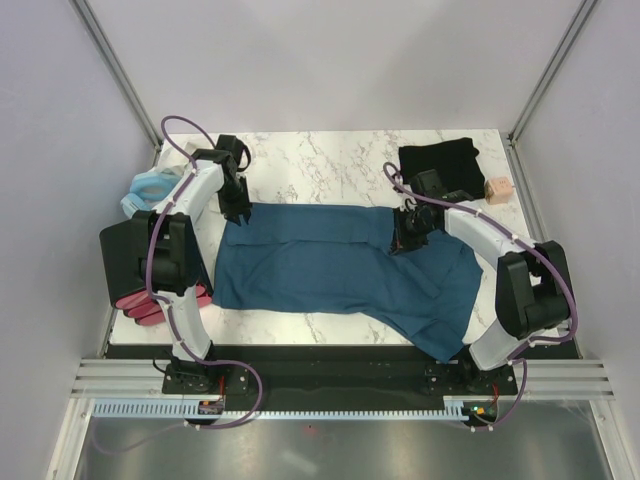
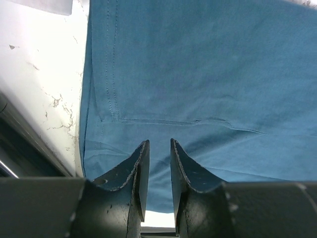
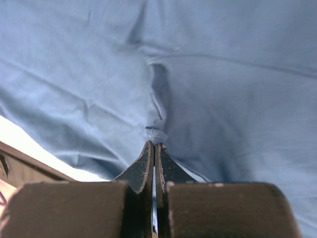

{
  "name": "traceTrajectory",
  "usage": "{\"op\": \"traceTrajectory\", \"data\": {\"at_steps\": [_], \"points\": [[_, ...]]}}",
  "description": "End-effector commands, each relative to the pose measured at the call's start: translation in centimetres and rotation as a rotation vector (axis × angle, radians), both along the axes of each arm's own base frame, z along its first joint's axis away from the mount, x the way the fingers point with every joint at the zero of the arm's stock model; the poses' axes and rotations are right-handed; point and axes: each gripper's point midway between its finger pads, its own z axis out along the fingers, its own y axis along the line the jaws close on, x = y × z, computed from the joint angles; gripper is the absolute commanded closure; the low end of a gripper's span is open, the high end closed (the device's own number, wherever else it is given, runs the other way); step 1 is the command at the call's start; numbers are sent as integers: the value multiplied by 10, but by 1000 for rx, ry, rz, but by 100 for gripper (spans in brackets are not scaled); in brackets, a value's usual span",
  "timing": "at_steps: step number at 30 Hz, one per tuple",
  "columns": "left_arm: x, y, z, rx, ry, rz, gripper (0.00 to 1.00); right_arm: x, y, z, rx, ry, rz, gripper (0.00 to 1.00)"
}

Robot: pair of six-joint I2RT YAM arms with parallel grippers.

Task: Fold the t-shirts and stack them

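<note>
The dark teal-blue t-shirt (image 1: pixel 330 265) lies spread across the middle of the marble table (image 1: pixel 330 160), with part of it folded over along its far edge. The black t-shirt (image 1: pixel 440 160) sits folded at the far right. My left gripper (image 1: pixel 240 212) hovers at the teal shirt's far left corner. In the left wrist view its jaws (image 2: pixel 157 148) stand apart over the hem of the teal t-shirt (image 2: pixel 208 74), with nothing between them. My right gripper (image 1: pixel 408 238) is at the far right of the shirt. In the right wrist view it (image 3: pixel 155 145) is shut on a small pinch of the teal t-shirt (image 3: pixel 156 135).
A pale blue ring-shaped item (image 1: pixel 150 188) lies at the table's left edge beside the left arm. A small tan cube (image 1: pixel 498 189) sits at the far right next to the black shirt. Something pink (image 1: pixel 150 305) lies at the near left edge under the left arm.
</note>
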Motion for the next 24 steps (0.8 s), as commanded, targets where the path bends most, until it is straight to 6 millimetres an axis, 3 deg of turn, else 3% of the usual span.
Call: {"op": "traceTrajectory", "data": {"at_steps": [1,5,9,12,13,14,15,16,19,24], "points": [[12,-7,14,-24,-47,-38,70,-20,16,2,10,29,43,100],[13,-8,16,-29,-54,-39,70,-33,29,-8,9,50,45,99],[13,-10,17,-37,-55,-40,70,-43,57,-8,17,47,81,98],[14,-11,20,-39,-65,-40,70,-51,73,-14,18,60,103,84],[15,-11,22,-40,-70,-40,70,-47,77,-12,21,39,89,79],[15,-11,22,-41,-71,-39,70,-48,81,-11,21,30,97,59],[15,-11,24,-41,-76,-39,70,-43,84,-5,26,4,92,49],[15,-11,26,-42,-81,-39,69,-38,86,0,30,-19,86,45],[14,-14,30,-63,-85,-45,69,-20,81,6,-22,-79,44,41],[9,-17,36,-86,-105,-48,69,14,71,20,-129,-178,2,45]]}}
